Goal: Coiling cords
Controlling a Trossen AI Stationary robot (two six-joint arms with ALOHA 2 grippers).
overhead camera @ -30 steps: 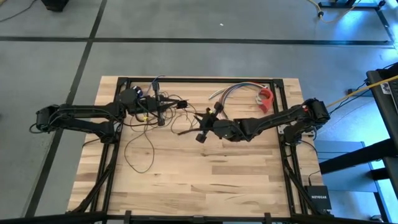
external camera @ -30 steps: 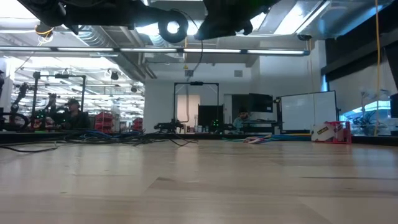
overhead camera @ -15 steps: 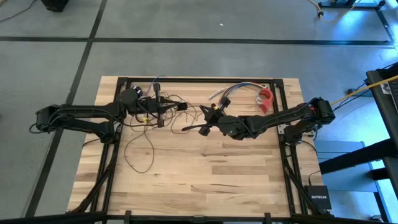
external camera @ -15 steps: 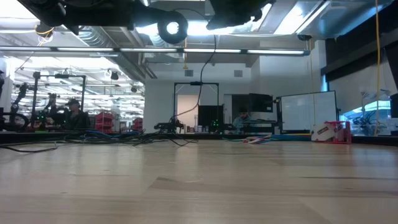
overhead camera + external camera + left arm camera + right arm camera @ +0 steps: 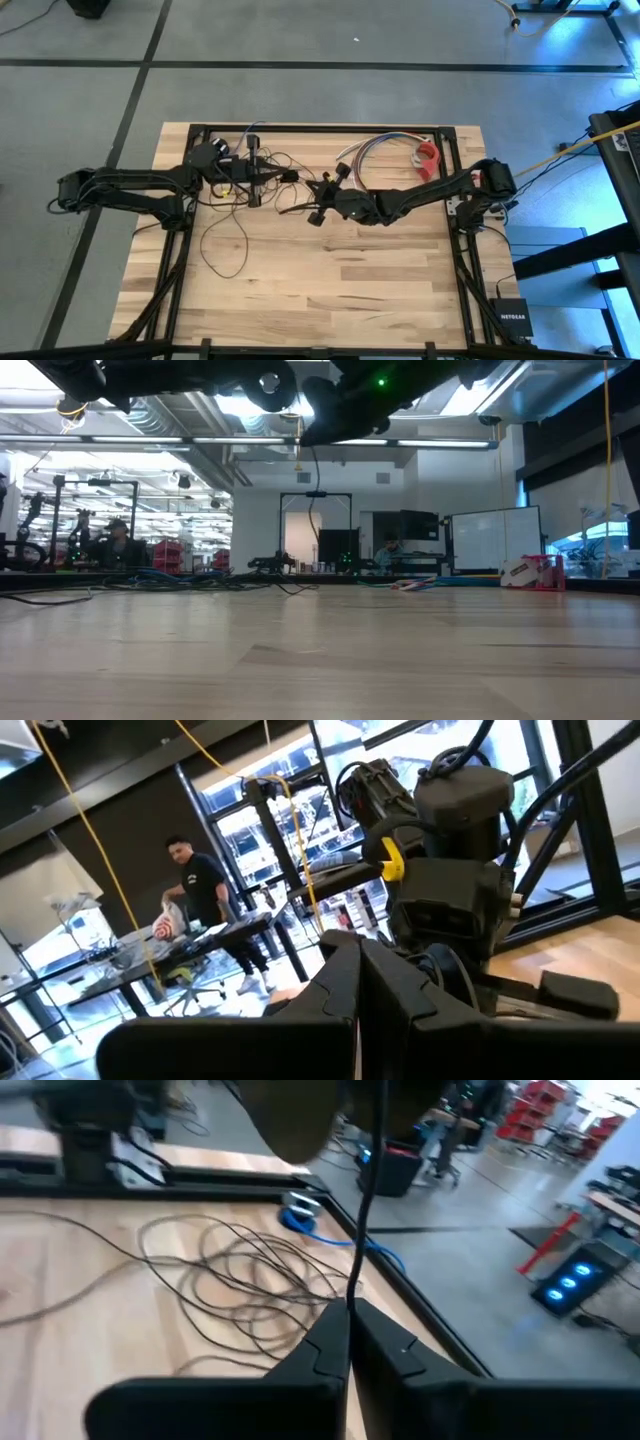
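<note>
The right claw has swung toward the left claw, clamped on the cords. Both pinch strands near the surface's far edge, so another loop looks under way.

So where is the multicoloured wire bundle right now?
In the high view, the multicoloured wire bundle lies at the table's far edge, right of centre, beside a red object.

left arm: black, jointed segments, thin black cables along its length
right arm: black, same build; small orange-red spot near the wrist end
left gripper: two dark, flat, tapered fingers
right gripper: two dark, matte, wedge-shaped fingers
right arm joint housing: boxy, black, with yellow tag
</note>
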